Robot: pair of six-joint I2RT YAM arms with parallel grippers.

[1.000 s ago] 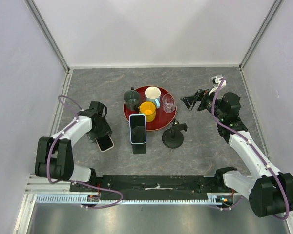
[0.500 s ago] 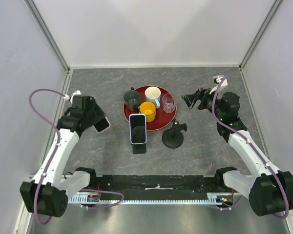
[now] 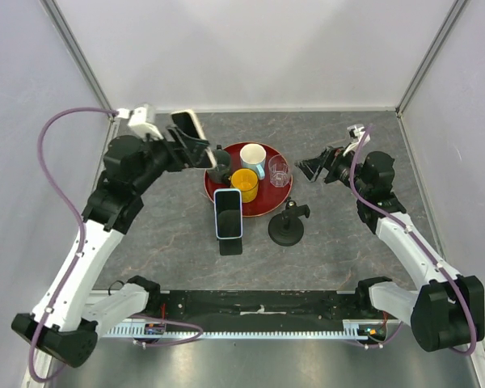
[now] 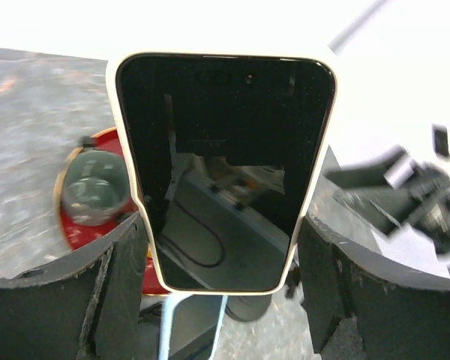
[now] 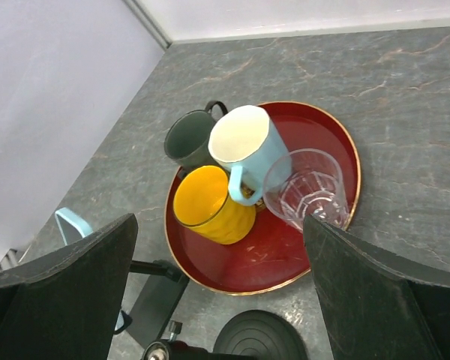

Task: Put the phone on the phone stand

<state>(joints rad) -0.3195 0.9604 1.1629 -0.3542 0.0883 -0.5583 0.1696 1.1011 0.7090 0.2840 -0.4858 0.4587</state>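
Note:
My left gripper (image 3: 196,147) is shut on a cream-cased phone (image 3: 189,126) and holds it high above the table, left of the red tray. In the left wrist view the phone (image 4: 223,150) stands with its screen dark between my fingers (image 4: 112,285). An empty black phone stand (image 3: 288,225) with a round base sits right of centre; its base shows in the right wrist view (image 5: 259,339). A second phone with a blue case (image 3: 228,213) rests on another stand in front of the tray. My right gripper (image 3: 311,168) is open and empty, up to the right of the tray.
A red tray (image 3: 276,202) holds a grey mug (image 3: 219,164), a yellow cup (image 3: 244,183), a white-and-blue mug (image 3: 254,157) and a clear glass (image 3: 279,170). The same set shows in the right wrist view on the tray (image 5: 337,142). White walls enclose the table.
My left arm has lifted the cream-cased phone off the table at the left and swung it up and right toward the tray. The right arm has barely moved.

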